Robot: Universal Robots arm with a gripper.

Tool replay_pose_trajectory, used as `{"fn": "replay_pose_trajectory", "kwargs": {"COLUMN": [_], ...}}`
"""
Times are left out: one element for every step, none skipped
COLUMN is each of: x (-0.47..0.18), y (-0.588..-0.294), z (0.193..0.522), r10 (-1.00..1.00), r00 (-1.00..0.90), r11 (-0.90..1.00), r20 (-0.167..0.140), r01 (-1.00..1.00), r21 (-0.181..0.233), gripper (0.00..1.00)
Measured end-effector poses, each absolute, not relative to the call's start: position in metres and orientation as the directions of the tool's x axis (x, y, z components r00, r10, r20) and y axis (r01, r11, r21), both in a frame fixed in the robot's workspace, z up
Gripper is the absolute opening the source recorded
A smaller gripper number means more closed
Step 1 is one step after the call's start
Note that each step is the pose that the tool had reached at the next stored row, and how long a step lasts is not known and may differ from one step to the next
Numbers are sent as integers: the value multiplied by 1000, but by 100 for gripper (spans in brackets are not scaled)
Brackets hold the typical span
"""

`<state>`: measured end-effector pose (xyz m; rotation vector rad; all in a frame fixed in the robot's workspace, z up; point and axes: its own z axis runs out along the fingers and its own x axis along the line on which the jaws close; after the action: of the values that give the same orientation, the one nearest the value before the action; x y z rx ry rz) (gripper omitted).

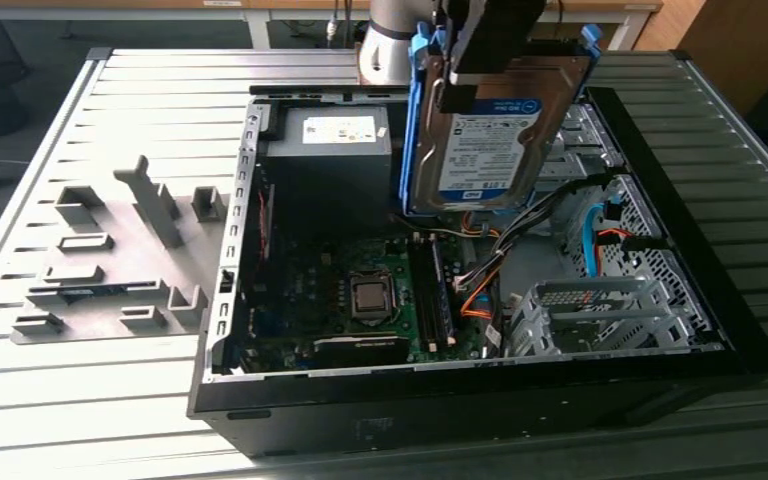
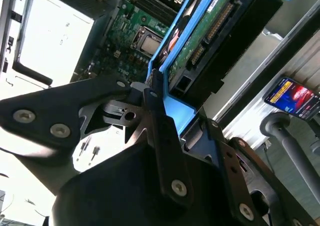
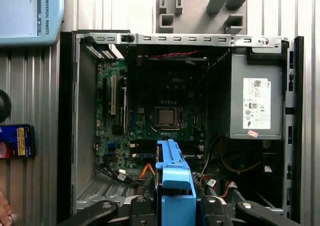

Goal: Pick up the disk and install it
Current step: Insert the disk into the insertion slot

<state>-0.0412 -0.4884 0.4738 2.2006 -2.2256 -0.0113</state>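
Note:
The disk [image 1: 494, 150], a silver drive with a white-and-blue label in a bright blue frame, hangs upright above the back of the open computer case [image 1: 464, 405]. My gripper [image 1: 491, 85] is shut on its upper end, and its lower edge hovers just over the cables inside. In the second wrist view the dark fingers [image 2: 161, 121] clamp the blue frame of the disk [image 2: 176, 51], whose green circuit side faces the camera. In the first wrist view the disk's blue frame [image 3: 175, 178] sticks out from the gripper [image 3: 175, 211] over the motherboard [image 3: 165, 116].
A dark grey box with a white sticker [image 1: 331, 140] fills the case's back corner. A perforated metal drive cage [image 1: 598, 310] stands at the exterior view's right, beside blue and orange cables. Grey fixtures [image 1: 117, 250] sit on the slatted table. A hand [image 3: 4, 212] shows at the table's edge.

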Motion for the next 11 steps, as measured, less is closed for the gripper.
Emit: {"fn": "replay_pose_trajectory", "kwargs": {"x": [-41,-41,-41,-41,-41,-41,-41,-41,-41,-41,-41], "y": [-490,-492,-494,-496,-498,-501,-503,-506,-510,-513,-515], "z": [474,474,474,473,473,473,473,473,473,473,473], "r10": [-1000,-1000,-1000,-1000,-1000,-1000,-1000,-1000,-1000,-1000,-1000], "r00": [-11,-11,-11,-11,-11,-11,-11,-11,-11,-11,-11], "r11": [11,11,11,11,11,11,11,11,11,11,11], "r20": [3,3,4,4,4,4,4,4,4,4,4], "r01": [-1000,-1000,-1000,-1000,-1000,-1000,-1000,-1000,-1000,-1000,-1000], "r21": [13,13,13,13,13,13,13,13,13,13,13], "gripper": [37,37,37,37,37,37,37,37,37,37,37]}}
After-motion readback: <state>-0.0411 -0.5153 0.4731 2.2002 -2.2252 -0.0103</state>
